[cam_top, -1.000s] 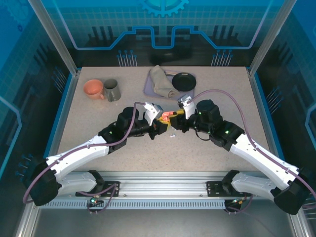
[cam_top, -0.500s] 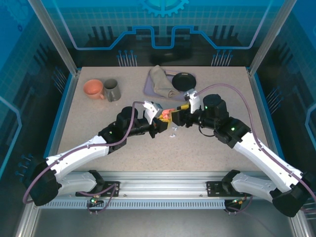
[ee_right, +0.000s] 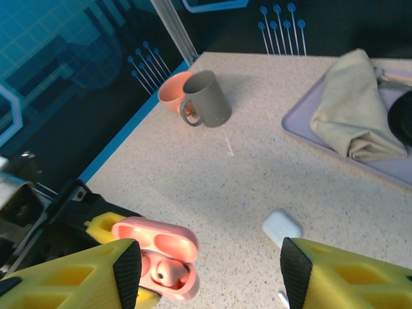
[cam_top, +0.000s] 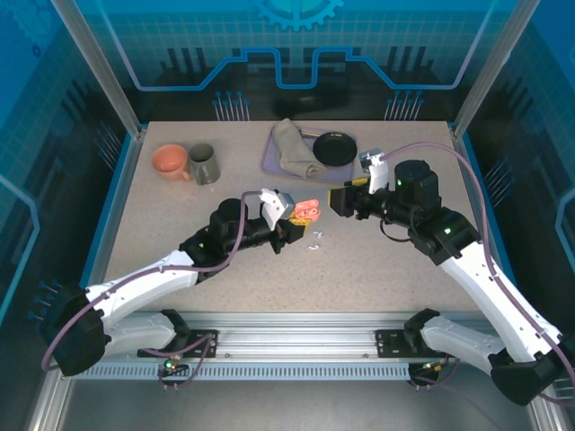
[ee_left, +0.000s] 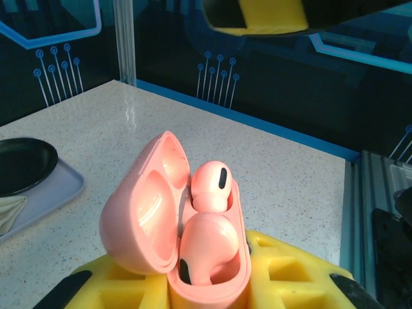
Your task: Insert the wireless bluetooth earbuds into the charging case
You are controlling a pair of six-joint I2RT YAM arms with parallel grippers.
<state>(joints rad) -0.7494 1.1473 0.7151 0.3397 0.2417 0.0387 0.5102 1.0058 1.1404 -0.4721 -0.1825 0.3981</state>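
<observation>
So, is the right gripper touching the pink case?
Apart. The top view shows a clear gap between the right gripper and the pink case.

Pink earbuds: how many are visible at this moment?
2. Both lie in the open pink case: the upper earbud beside the lid, the lower earbud nearest the camera. Others could be hidden from the cameras.

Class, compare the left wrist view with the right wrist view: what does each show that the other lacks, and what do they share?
Left wrist view, not the right: both pink earbuds close up in the case. Right wrist view, not the left: a grey mug, an orange mug and a closed white case. Shared: the open pink case and the tray with its cloth.
</observation>
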